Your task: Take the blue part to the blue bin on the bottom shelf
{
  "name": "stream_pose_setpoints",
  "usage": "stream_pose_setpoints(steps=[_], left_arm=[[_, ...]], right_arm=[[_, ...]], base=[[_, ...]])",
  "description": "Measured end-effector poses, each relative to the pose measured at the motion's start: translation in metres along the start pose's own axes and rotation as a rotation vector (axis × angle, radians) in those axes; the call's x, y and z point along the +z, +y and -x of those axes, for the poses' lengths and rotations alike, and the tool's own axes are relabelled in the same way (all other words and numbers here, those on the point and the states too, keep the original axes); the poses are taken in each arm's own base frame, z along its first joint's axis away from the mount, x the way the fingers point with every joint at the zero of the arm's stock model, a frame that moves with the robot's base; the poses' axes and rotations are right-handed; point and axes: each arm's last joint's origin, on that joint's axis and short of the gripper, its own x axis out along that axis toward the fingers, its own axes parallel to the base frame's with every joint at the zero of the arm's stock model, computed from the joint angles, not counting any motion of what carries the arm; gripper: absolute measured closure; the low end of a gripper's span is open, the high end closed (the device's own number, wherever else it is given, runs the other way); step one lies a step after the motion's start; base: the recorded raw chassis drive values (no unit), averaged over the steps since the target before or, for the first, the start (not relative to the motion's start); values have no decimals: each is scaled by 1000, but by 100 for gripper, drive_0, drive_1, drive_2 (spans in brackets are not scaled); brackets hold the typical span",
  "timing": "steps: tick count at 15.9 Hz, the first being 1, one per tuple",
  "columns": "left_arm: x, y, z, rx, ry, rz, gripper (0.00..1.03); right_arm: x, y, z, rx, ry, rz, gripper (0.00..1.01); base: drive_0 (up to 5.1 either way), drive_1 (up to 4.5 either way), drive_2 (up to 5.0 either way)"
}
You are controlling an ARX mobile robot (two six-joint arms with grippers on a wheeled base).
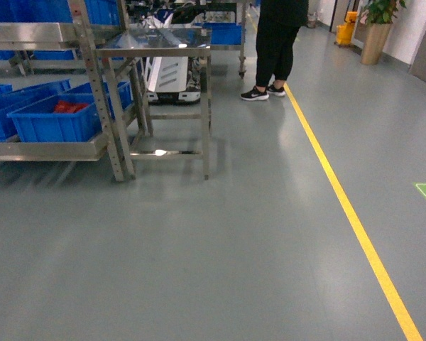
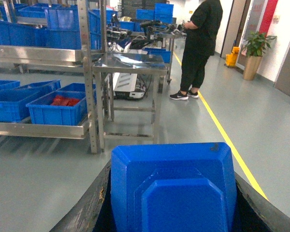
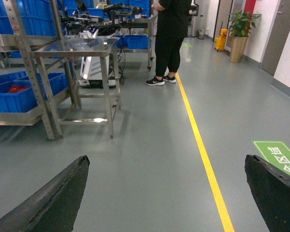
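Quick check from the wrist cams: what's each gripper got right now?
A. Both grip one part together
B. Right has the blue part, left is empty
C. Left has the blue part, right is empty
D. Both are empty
C: the blue part sits between the left gripper's fingers, while the right gripper is open on bare floor.

A blue part [image 2: 174, 188], faceted and glossy, sits between the left fingers [image 2: 87, 208]; blue bins [image 1: 53, 117] rest on the bottom shelf [image 1: 46, 149].
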Motion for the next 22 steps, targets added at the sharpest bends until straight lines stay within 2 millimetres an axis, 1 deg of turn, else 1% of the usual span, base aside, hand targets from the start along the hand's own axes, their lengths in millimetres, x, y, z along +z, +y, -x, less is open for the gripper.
stream_pose_setpoints(steps=[22], left_arm=[[0,0,0,0,1,2,59]], right_arm=[[0,0,0,0,3,0,3]], base=[[-2,409,-413]])
